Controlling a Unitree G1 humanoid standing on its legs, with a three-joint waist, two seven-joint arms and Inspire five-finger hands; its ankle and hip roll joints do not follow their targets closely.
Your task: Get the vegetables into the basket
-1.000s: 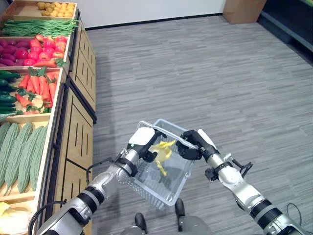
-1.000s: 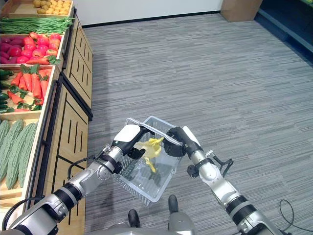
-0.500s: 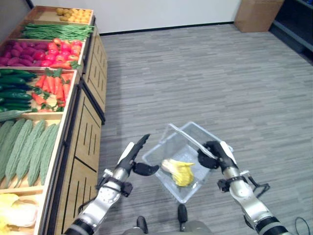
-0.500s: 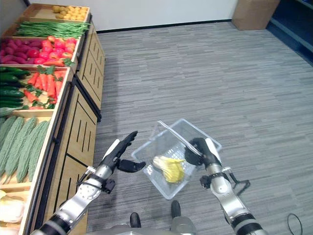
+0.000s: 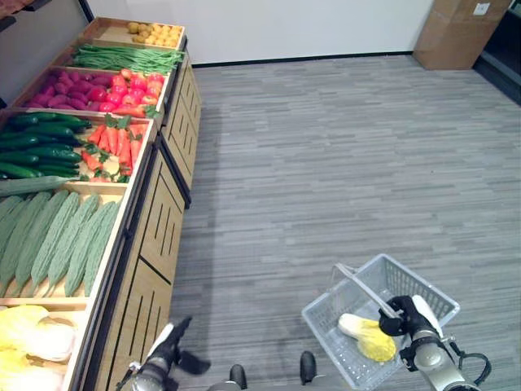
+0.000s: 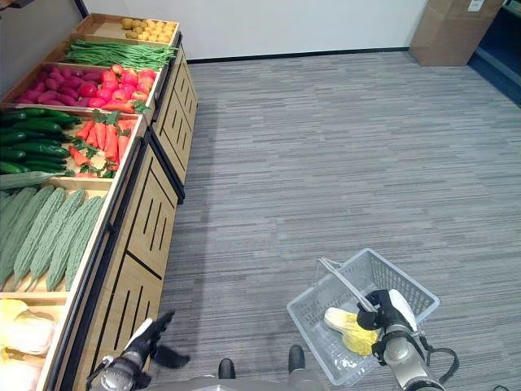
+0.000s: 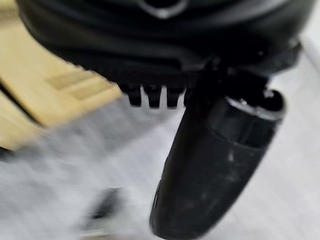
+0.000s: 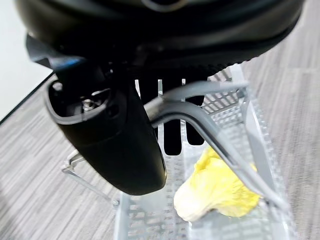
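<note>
A clear plastic basket (image 5: 421, 282) hangs low at the right, just above the grey floor. My right hand (image 5: 404, 315) is shut on its handle (image 8: 201, 126), the thumb (image 8: 116, 146) curled over the bar. A yellow-white cabbage (image 5: 365, 336) lies inside on the basket's bottom, seen past the fingers as the cabbage (image 8: 219, 190) in the right wrist view. Low beside the wooden stand's front, my left hand (image 5: 168, 355) is open and holds nothing, with its thumb (image 7: 214, 167) standing apart from the straight fingers.
A wooden produce stand (image 5: 153, 244) runs along the left with bins of potatoes (image 5: 155, 34), green beans (image 5: 126, 58), tomatoes (image 5: 130, 85), carrots (image 5: 112, 147), cucumbers (image 5: 37, 147), bitter gourds (image 5: 57, 240) and cabbages (image 5: 32, 338). A cardboard box (image 5: 461, 32) stands far right.
The camera has shifted. My left hand has let go of the cabbage and dropped away to the stand's front. The basket has sunk lower to the right with the cabbage lying in it.
</note>
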